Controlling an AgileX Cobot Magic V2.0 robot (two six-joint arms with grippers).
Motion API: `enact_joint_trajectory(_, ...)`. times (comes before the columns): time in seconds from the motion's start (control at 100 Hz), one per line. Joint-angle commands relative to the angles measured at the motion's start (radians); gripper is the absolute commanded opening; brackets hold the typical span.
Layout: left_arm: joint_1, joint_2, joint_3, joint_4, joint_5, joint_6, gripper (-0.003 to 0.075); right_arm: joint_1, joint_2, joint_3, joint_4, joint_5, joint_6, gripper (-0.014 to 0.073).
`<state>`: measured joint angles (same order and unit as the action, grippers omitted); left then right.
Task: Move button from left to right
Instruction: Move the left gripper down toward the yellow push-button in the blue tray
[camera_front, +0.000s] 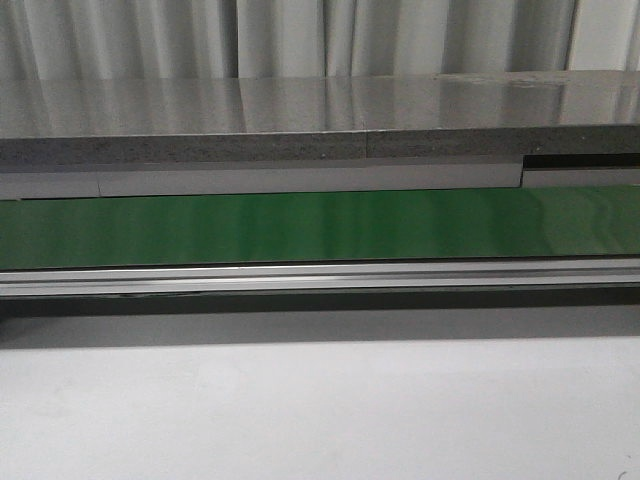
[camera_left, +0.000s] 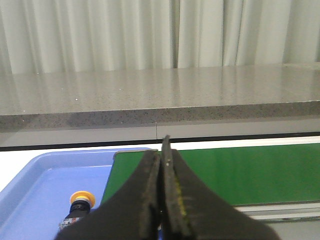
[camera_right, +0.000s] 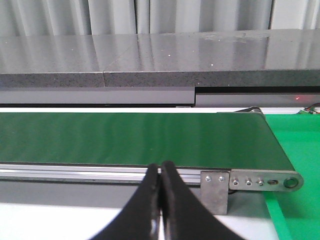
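Observation:
The button (camera_left: 80, 206), yellow-orange head on a black body with small coloured marks, lies in a blue tray (camera_left: 45, 175) beside the end of the green belt, seen only in the left wrist view. My left gripper (camera_left: 163, 150) is shut and empty, held above the tray's edge to one side of the button and apart from it. My right gripper (camera_right: 161, 170) is shut and empty, in front of the belt's metal rail near its far right end. Neither gripper nor the button shows in the front view.
A green conveyor belt (camera_front: 320, 228) runs across the table with an aluminium rail (camera_front: 320, 278) along its near side. A grey stone-like counter (camera_front: 320, 125) stands behind it, curtains beyond. A metal bracket (camera_right: 215, 190) and a green mat (camera_right: 295, 145) sit at the belt's right end.

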<state>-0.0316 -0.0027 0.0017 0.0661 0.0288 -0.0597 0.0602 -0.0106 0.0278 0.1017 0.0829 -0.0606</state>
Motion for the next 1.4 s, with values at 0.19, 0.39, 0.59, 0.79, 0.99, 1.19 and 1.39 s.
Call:
enact_joint_trajectory(0.19, -0.006, -0.031, 0.047, -0.008, -0.09, -0.006, -0.002, -0.001, -0.018, -0.017, -0.008, -0.083, 0.0, -0.0067)
enact_joint_trajectory(0.39, -0.006, -0.031, 0.047, -0.008, -0.09, -0.006, -0.002, -0.001, -0.018, -0.017, -0.008, -0.083, 0.0, -0.0067)
enact_joint_trajectory(0.59, -0.006, -0.031, 0.036, -0.008, -0.098, -0.006, -0.002, -0.001, -0.018, -0.017, -0.008, -0.083, 0.0, -0.0067)
enact_joint_trajectory(0.79, -0.006, 0.02, -0.061, -0.142, 0.05, -0.006, -0.002, -0.001, -0.018, -0.017, -0.008, -0.083, 0.0, -0.0067)
enact_joint_trajectory(0.99, -0.006, 0.181, -0.223, -0.207, 0.172, -0.006, -0.0021, -0.001, -0.018, -0.017, -0.008, -0.083, 0.0, -0.0067)
enact_joint_trajectory(1.19, -0.006, 0.402, -0.473, -0.196, 0.427, -0.006, -0.0021, -0.001, -0.018, -0.017, -0.008, -0.083, 0.0, -0.0067)
enact_joint_trajectory(1.39, -0.006, 0.603, -0.69, -0.169, 0.666, -0.006, -0.0021, -0.001, -0.018, -0.017, -0.008, -0.083, 0.0, -0.0067)
